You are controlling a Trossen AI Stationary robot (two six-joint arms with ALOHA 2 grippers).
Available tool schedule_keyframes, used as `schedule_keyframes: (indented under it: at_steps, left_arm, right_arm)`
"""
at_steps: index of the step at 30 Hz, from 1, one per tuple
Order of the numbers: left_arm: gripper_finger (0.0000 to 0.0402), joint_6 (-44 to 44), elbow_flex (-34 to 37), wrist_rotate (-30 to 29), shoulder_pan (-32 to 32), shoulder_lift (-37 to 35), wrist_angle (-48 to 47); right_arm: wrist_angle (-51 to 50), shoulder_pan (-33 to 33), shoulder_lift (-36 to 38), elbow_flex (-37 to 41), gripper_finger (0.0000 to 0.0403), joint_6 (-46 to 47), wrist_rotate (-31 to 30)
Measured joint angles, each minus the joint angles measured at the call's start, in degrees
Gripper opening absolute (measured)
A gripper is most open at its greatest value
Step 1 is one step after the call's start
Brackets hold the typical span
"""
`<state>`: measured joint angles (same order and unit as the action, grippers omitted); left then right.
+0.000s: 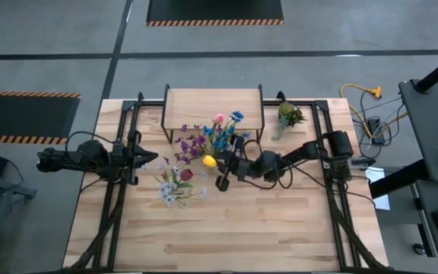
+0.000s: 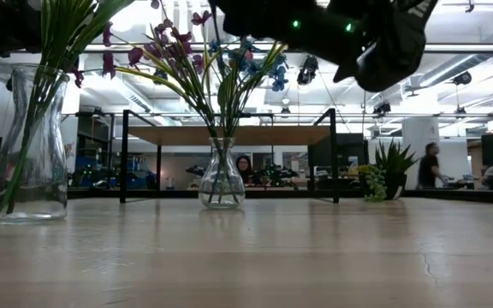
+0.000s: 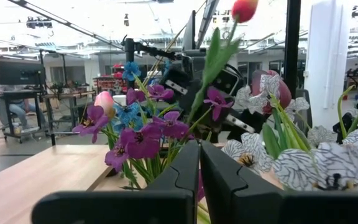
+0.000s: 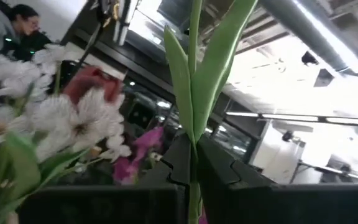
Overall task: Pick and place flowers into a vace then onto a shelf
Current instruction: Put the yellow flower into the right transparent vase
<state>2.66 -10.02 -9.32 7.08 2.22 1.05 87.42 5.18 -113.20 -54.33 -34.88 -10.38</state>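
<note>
**Ana:** Right gripper (image 1: 220,181) first: its fingers are pinched tight on one green stem (image 4: 194,93), and the yellow-orange head (image 1: 209,160) of that flower shows just off its tip from above.

**Ben:** And the other arm?

**Ana:** Left gripper (image 1: 152,158) waits near the left edge of the table, fingers pressed together on nothing.

**Ben:** Where are the rest of the flowers?

**Ana:** Nearest the camera at table height, a glass vase (image 2: 29,145) holds the whitish and dark red bunch (image 1: 175,183). Farther back a second vase (image 2: 222,175) holds the purple, blue and pink ones (image 1: 215,135), just in front of the shelf (image 1: 213,106). The board itself is bare. A leafy sprig (image 1: 287,116) sits off to the shelf's right.

**Ben:** How will that stem handle?

**Ana:** Light, thin and bendy, I'd guess, with the head swaying at the far end. Gripping low on the stem, below the leaves, seems right. The vases look like the trickier part: smooth glass, top-heavy once full. I'd take one around the narrow neck, slowly.
</note>
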Motion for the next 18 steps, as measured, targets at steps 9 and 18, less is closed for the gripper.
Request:
schedule_keyframes:
  at_steps: [9, 18]
  left_arm:
    - [0.0000, 0.24, 0.00, 0.00, 0.02, 0.01, -0.02]
    - [0.0000, 0.24, 0.00, 0.00, 0.01, 0.02, -0.08]
  right_arm:
    - [0.01, -2.03, -2.06, -0.13, 0.0009, 4.12, 3.21]
    - [-1.54, -2.14, -2.09, 1.15, 0.0009, 6.94, 3.39]
